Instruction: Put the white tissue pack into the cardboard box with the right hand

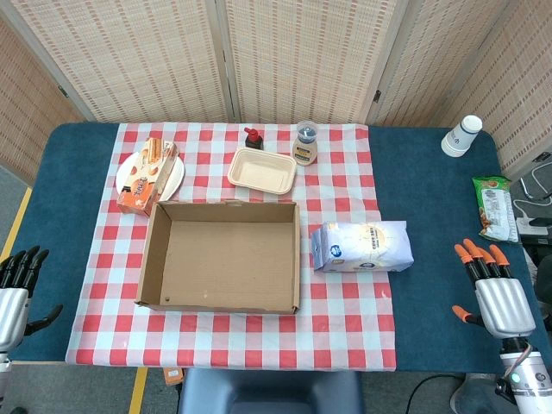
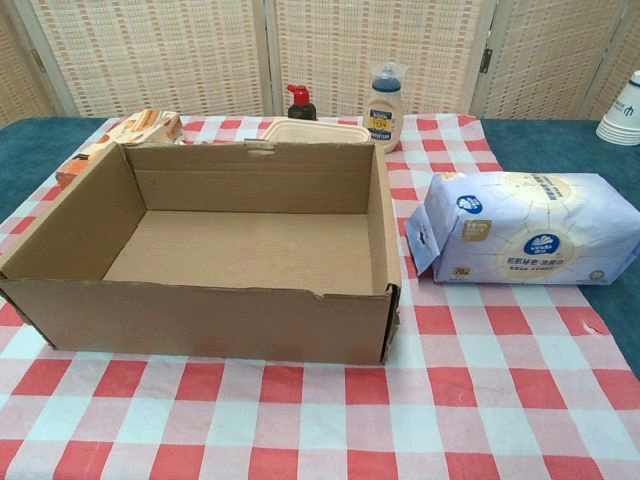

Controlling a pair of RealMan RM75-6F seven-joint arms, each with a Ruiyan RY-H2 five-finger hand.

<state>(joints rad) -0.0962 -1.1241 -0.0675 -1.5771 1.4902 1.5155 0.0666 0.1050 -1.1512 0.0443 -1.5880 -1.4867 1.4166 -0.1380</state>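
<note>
The white tissue pack (image 1: 362, 247) (image 2: 530, 229) lies flat on the red checked cloth, just right of the open, empty cardboard box (image 1: 221, 255) (image 2: 220, 250). My right hand (image 1: 493, 291) hovers over the blue table near the front right corner, well right of the pack, fingers spread and holding nothing. At the table's front left edge my left hand (image 1: 19, 285) is also open and empty. Neither hand shows in the chest view.
Behind the box sit a beige tray (image 1: 261, 170), a dark bottle (image 1: 253, 138) and a jar (image 1: 305, 144). An orange snack box on a white plate (image 1: 147, 175) lies back left. A paper cup (image 1: 461, 135) and a green snack bag (image 1: 495, 207) lie at the right.
</note>
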